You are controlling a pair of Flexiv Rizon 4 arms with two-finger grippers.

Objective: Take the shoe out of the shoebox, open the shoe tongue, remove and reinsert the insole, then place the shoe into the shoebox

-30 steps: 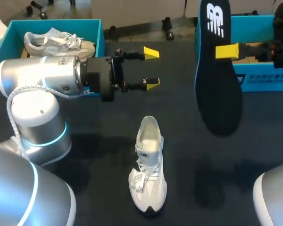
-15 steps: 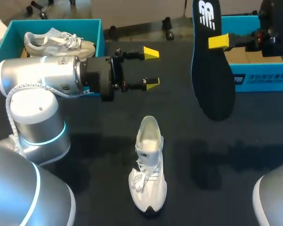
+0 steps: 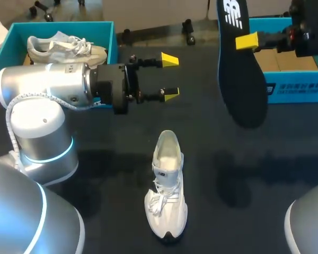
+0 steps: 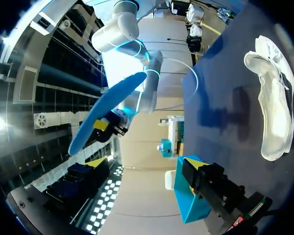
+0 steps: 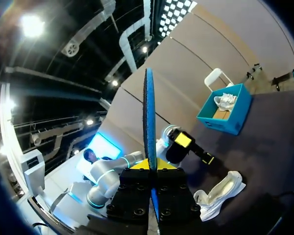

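Firstly, at the far left corner of the worktop [image 3: 111, 174] stands a teal shoebox [image 3: 108, 39], and a white shoe [image 3: 63, 47] lies inside it on its side. Just beside this box the left arm [image 3: 47, 87] comes in from the left edge and stretches level above the worktop. The left gripper [image 3: 170, 76] is at its end, with the two yellow fingers spread wide and nothing between them.

Nearer to the front edge, about in the middle of the worktop, a second white shoe [image 3: 167, 185] stands upright on its sole. Its toe points to the front edge, its heel opening to the far side, and nothing touches it. The left wrist view shows the same shoe [image 4: 272, 107] alone on the dark surface, well apart from that gripper.

Further right, the right gripper [image 3: 246, 41] pinches the insole [image 3: 241, 79] and holds it in the air above the right part of the worktop. The grip is close to the end with the white logo, and the rest hangs down in front of the right shoebox [image 3: 294, 90], which stands at the far right corner. In the right wrist view the insole [image 5: 149, 142] is seen edge-on, standing straight between the fingers, which press on it from both sides. Its face looks dark from above, and in the left wrist view the other side is blue.
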